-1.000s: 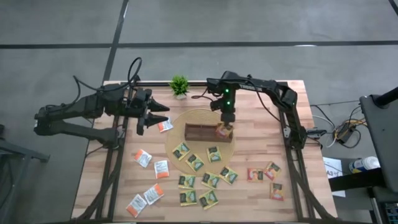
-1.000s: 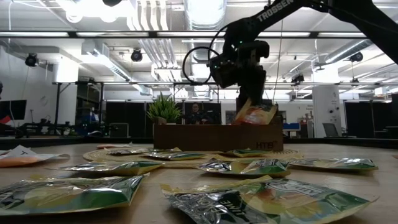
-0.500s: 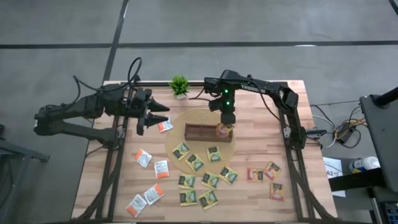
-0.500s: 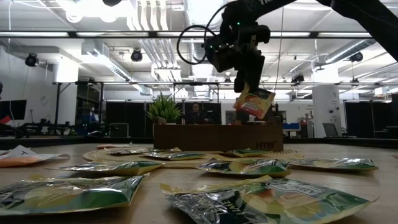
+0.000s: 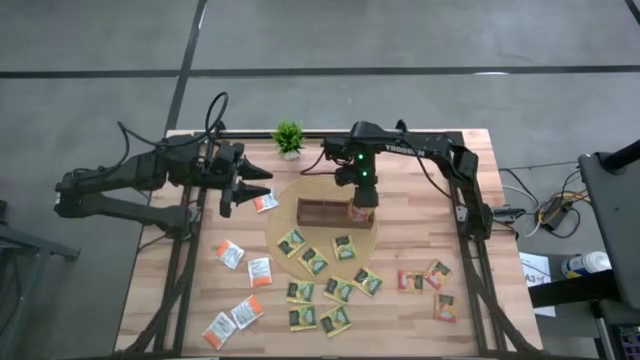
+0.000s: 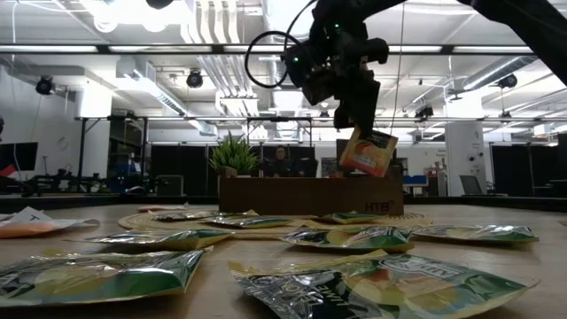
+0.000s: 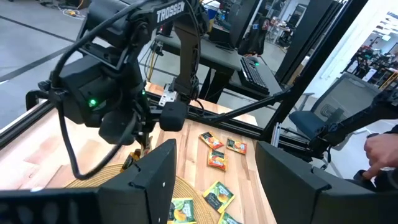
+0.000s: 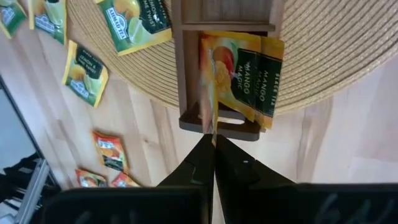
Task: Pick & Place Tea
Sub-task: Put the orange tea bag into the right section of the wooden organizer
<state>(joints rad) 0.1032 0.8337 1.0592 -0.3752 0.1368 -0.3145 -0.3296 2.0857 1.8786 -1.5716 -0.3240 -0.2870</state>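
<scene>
My right gripper (image 5: 362, 203) hangs over the right end of the brown compartment tray (image 5: 322, 212), shut on a red-orange tea sachet (image 6: 368, 152) with a dark green band. The sachet hangs above the tray (image 6: 301, 195). In the right wrist view the gripper (image 8: 213, 142) looks down on the tray's end compartment (image 8: 249, 127). My left gripper (image 5: 250, 187) is open above the table's left side, beside a white-and-orange sachet (image 5: 265, 202) lying flat. Other sachets lie flat on the table: green-and-yellow (image 5: 320, 290), white-and-orange (image 5: 240, 270), red-pink (image 5: 425, 285). My right gripper pinches the sachet's upper edge (image 8: 211, 127) between its two fingers (image 8: 199, 165), coming from above and pointing down. The sachet hangs tilted below the fingers (image 6: 354, 120), lifted clear of the tray's top edge.
A round woven mat (image 5: 375, 240) lies under the tray. A small green potted plant (image 5: 288, 138) stands near the far edge. Beyond the table there are desks and chairs, and a person's hand (image 7: 379, 146) shows at the edge of the left wrist view.
My right gripper has risen above the tray's right end and tipped, staying shut. The sachet, whose lower part was down at the tray a second ago, has come up with it and now hangs clear.
</scene>
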